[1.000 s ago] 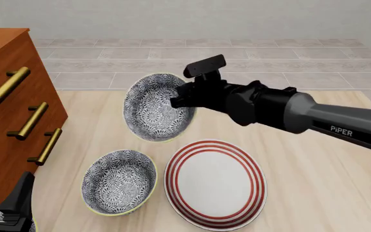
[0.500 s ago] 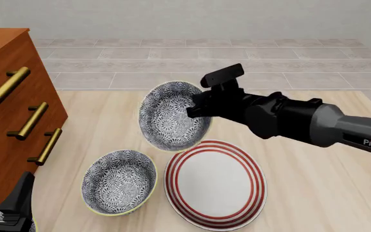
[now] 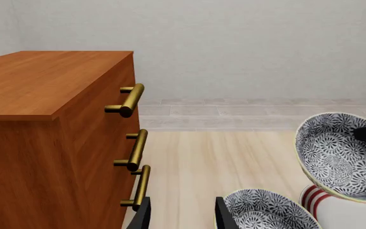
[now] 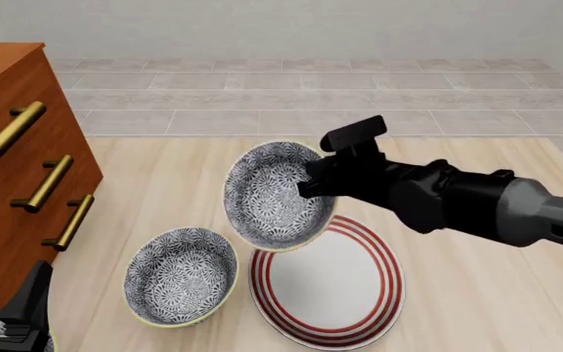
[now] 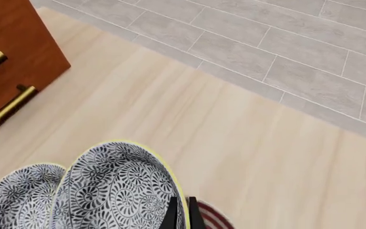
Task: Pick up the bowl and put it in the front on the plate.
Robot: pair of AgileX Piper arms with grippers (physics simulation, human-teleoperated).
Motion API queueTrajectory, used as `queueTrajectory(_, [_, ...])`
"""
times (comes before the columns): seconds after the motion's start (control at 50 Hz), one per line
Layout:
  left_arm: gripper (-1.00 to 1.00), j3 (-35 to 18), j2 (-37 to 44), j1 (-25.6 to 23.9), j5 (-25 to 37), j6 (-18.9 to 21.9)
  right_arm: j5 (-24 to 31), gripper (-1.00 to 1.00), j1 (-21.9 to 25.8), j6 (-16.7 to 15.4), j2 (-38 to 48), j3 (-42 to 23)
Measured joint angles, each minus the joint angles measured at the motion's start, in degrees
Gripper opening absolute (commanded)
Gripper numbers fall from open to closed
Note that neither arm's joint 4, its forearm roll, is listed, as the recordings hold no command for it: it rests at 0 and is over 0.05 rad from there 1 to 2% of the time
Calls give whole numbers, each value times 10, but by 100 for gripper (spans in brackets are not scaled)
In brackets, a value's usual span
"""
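A wooden dresser (image 4: pixel 17 169) with brass handles stands at the table's left. The plate (image 4: pixel 327 279) lies flat near the front. The right gripper (image 4: pixel 313 180) clenches the rim of the bowl (image 4: pixel 273 195), tilted in the air over the plate's far-left edge. A second bowl (image 4: pixel 181 276) rests just left of the plate. The left gripper (image 3: pixel 179 217) is released, low by the dresser

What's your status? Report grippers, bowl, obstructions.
Right gripper shut on rim of blue-and-white floral bowl, tilted, in the air over edge of red-ringed white plate. Left gripper open, idle. Second floral bowl beside plate, not blocking.
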Motion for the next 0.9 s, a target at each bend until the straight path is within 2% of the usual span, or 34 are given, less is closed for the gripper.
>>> queueTrajectory(0.5, [100,0,0,0,0,0,-21,-100,-18,25,-35,81])
queueTrajectory(0.9, [100,0,0,0,0,0,-28,-100,-27,38,-47,119])
